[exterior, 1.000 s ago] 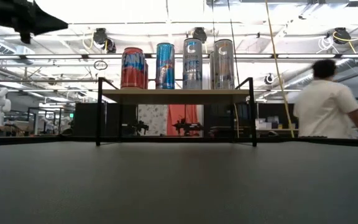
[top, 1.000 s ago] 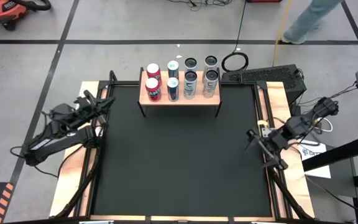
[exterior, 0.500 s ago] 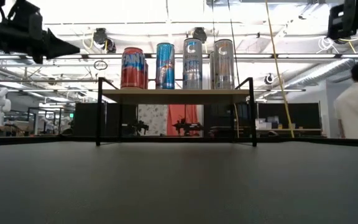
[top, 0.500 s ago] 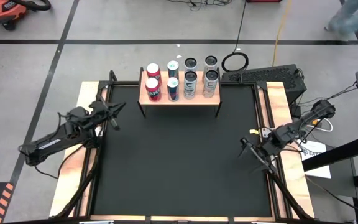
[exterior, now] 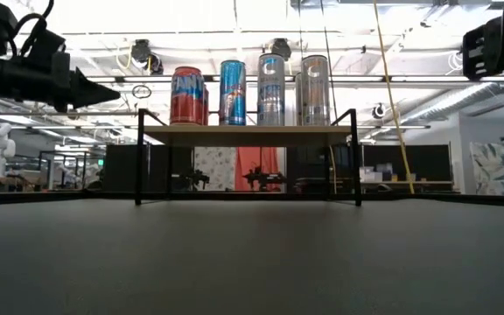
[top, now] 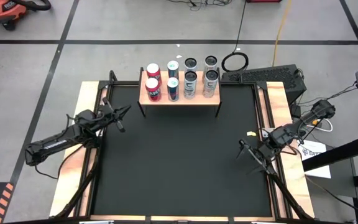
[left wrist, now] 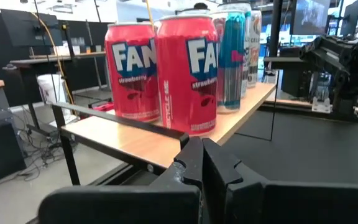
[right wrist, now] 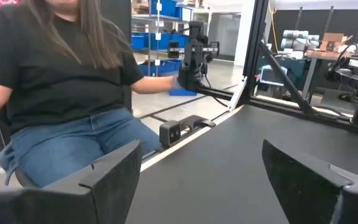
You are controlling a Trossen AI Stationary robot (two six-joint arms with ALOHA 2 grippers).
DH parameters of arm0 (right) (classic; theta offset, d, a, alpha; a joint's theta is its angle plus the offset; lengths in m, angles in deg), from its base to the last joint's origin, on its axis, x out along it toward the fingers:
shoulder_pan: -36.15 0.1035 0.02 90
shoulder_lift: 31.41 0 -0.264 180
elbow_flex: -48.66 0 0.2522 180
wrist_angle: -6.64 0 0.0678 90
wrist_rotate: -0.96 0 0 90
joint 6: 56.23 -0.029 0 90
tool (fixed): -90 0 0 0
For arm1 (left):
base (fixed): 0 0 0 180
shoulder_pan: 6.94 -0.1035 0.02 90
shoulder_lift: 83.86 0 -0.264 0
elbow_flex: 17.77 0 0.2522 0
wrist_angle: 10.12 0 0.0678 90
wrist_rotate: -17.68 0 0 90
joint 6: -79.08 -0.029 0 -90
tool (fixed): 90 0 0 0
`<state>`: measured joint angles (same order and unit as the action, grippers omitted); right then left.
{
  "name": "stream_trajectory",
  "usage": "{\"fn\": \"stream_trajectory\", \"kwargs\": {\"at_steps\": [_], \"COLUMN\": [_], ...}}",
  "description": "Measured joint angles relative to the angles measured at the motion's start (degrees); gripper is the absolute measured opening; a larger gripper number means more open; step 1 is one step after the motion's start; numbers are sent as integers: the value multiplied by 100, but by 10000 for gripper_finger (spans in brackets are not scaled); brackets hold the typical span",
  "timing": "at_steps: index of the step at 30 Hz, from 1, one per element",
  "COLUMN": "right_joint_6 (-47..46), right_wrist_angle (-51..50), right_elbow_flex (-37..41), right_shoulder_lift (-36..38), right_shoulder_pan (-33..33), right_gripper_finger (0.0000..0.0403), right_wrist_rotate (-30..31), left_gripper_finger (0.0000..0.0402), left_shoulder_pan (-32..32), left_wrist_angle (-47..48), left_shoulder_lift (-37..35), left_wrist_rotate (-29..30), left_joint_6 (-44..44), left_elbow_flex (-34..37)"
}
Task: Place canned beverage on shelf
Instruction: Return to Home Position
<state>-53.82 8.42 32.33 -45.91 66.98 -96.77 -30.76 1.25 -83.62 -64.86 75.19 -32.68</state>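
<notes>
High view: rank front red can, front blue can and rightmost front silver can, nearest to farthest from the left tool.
1. Front red can, left end of shelf.
2. Front blue can, next along.
3. Rightmost front silver can, right end.

You've got a red shop vac (top: 5, 9) on the floor, well off the black table's (top: 179, 162) far-left corner. Person (right wrist: 61, 81) in black top and jeans, seated beside the table.
</notes>
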Motion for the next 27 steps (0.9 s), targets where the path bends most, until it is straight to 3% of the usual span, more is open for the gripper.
{"fn": "stream_trajectory", "kwargs": {"at_steps": [27], "right_joint_6": [-179], "right_wrist_angle": [-364], "right_elbow_flex": [20], "right_shoulder_lift": [-2], "right_shoulder_pan": [0], "right_gripper_finger": [312], "right_wrist_rotate": [14], "left_gripper_finger": [0], "left_shoulder_pan": [-2], "left_wrist_angle": [48], "left_shoulder_lift": [19], "left_wrist_rotate": [-150], "left_joint_6": [192], "left_elbow_flex": [79]}}
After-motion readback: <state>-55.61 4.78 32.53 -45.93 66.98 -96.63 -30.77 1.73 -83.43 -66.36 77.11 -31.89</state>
